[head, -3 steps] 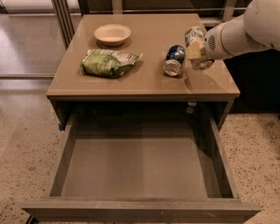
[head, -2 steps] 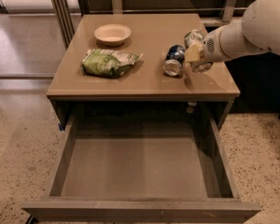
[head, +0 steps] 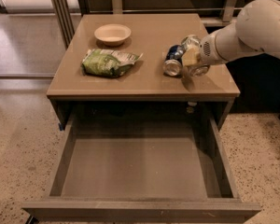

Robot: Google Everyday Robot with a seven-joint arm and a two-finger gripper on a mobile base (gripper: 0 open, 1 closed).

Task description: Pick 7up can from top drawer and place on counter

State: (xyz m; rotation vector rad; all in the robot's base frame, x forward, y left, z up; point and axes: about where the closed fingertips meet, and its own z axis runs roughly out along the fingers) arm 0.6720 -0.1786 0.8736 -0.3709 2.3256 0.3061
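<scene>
The 7up can [head: 197, 70], silver with shiny ends, is tilted in my gripper [head: 192, 57] at the right side of the tan counter [head: 144, 83], close above its surface. The gripper's fingers are opening around the can, and the white arm reaches in from the right. The can sits right beside a dark blue can [head: 173, 60] that lies on its side on the counter. The top drawer [head: 140, 171] stands pulled fully open below the counter, with nothing on its flat grey-brown bottom.
A green snack bag [head: 108, 62] lies at the counter's left-middle. A beige bowl [head: 112, 33] stands at the back left. Metal posts and a wall rail stand behind the counter. Speckled floor surrounds the drawer.
The gripper with the 7up can has moved slightly down and to the left, closer to the counter and the blue can. Nothing else has moved.
</scene>
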